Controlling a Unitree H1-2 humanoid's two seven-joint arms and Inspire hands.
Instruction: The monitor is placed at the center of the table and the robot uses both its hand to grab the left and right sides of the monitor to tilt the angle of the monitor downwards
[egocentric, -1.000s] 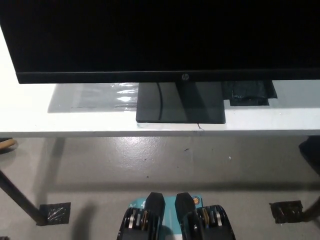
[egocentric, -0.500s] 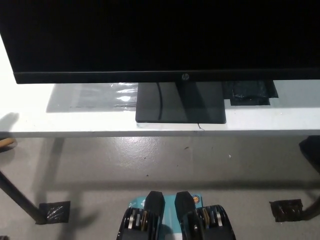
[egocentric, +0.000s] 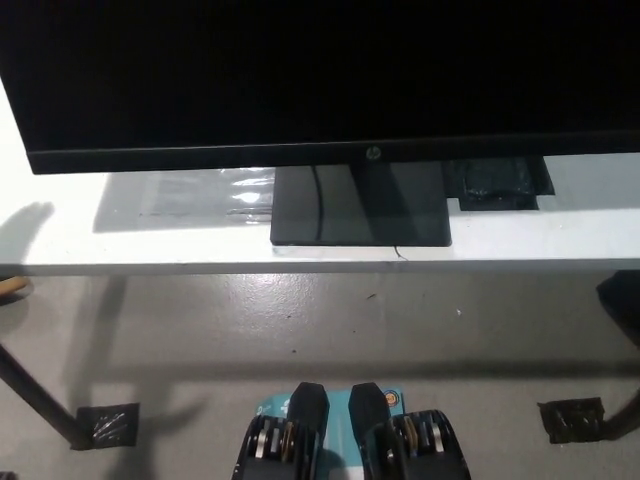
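While neither hand is showing (though both are set open), the monitor (egocentric: 320, 75) is sitting on the white table (egocentric: 560, 235), its stand (egocentric: 360, 210) resting near the front edge.

A black monitor (egocentric: 320, 70) fills the top of the head view, its screen dark and a small logo (egocentric: 372, 153) set on the lower bezel right of centre. It stands on a glossy black rectangular base (egocentric: 360, 215) on the white worktop (egocentric: 560, 235). Left of the base lies a clear plastic sheet (egocentric: 190, 200), catching light. Right of the base, partly under the screen's lower edge, is a patch of black tape (egocentric: 498, 185). A soft shadow (egocentric: 25, 225) falls on the worktop's left end. Below is grey concrete floor (egocentric: 320, 320), with a dark table leg (egocentric: 35, 395) at the left ending by a black tape patch (egocentric: 105, 425), and another tape patch (egocentric: 572, 420) at the right. Neither robot hand is in view.
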